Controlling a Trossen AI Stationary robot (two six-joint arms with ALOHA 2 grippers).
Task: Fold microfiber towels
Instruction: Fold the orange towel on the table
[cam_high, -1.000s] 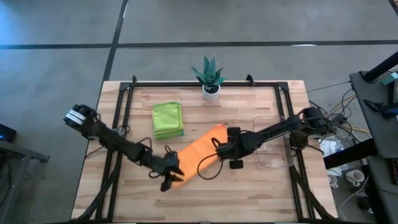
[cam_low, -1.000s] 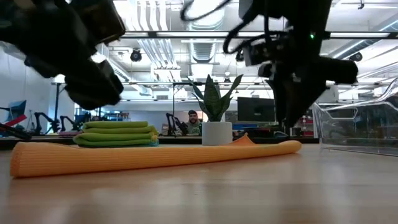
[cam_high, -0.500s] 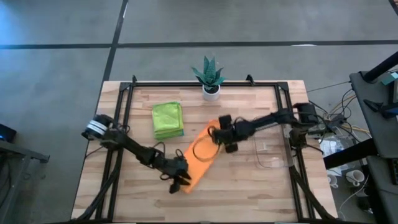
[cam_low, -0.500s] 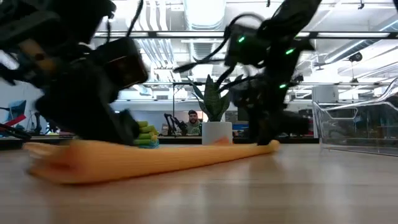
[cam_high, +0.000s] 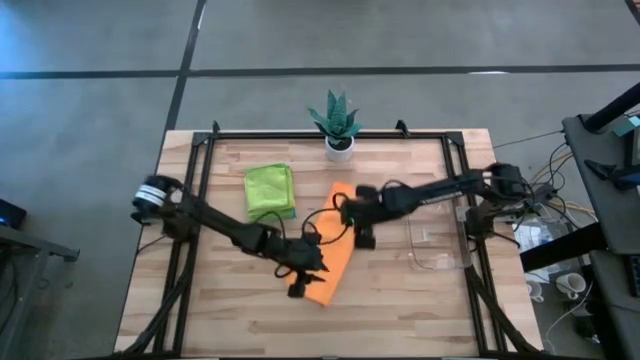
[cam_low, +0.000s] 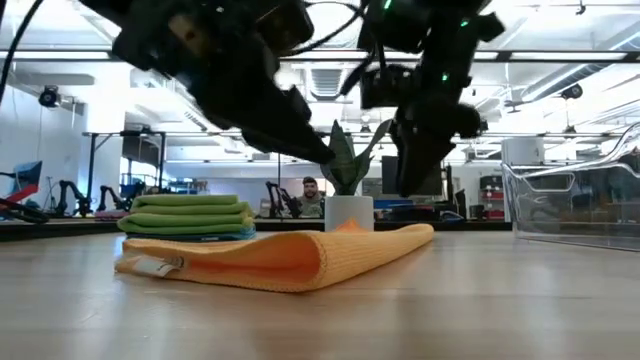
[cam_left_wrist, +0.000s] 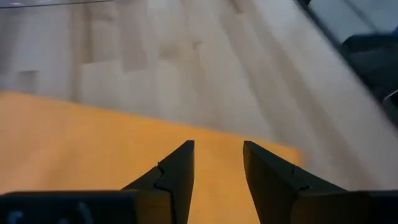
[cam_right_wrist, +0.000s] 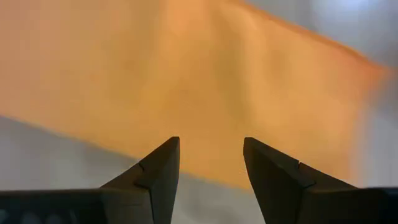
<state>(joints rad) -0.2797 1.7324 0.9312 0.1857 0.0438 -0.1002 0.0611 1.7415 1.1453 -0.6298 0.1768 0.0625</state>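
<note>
Orange towel (cam_high: 335, 252) lies folded mid-table, both open pincers (cam_high: 303, 275) (cam_high: 352, 216) over its edges.

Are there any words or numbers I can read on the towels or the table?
None can be read. The orange towel has a small white tag at its edge, but any print on it is too small to read. The stacked green towels and the white plant pot show no writing.

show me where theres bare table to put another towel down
Bare wood lies along the near edge of the table, in front of the orange towel, and on the left side beside the folded green stack. The middle is crowded: left gripper and right gripper both hang over the orange towel, with the clear tray to the right.
</note>
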